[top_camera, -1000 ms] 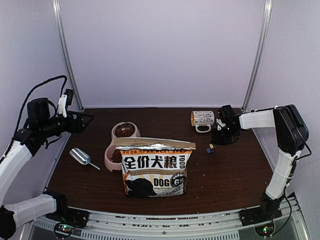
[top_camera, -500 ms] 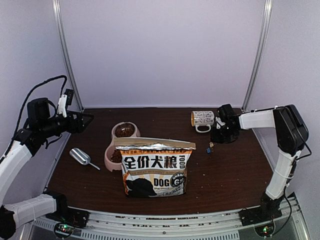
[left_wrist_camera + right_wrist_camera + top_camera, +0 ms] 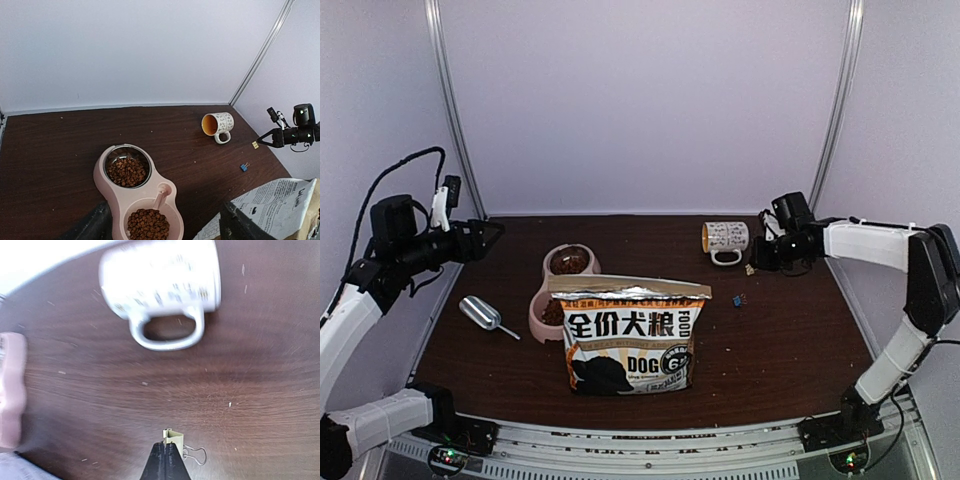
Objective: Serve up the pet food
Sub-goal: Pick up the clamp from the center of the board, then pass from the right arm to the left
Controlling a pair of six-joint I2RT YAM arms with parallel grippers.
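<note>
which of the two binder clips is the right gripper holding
The yellow clip, pinched in the shut right gripper; the blue clip lies loose on the table.

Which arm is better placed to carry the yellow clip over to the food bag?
Right. The right fingers are shut on the yellow clip, near the mug. The left fingers are open and empty, on the other side of the bag.

You've got a white mug (image 3: 725, 236) on its side (handle toward the near edge), a yellow clip (image 3: 173, 436) and blue clip (image 3: 737, 298) nearby, and a silver scoop (image 3: 478, 312) beside the pink double bowl (image 3: 534, 315).
</note>
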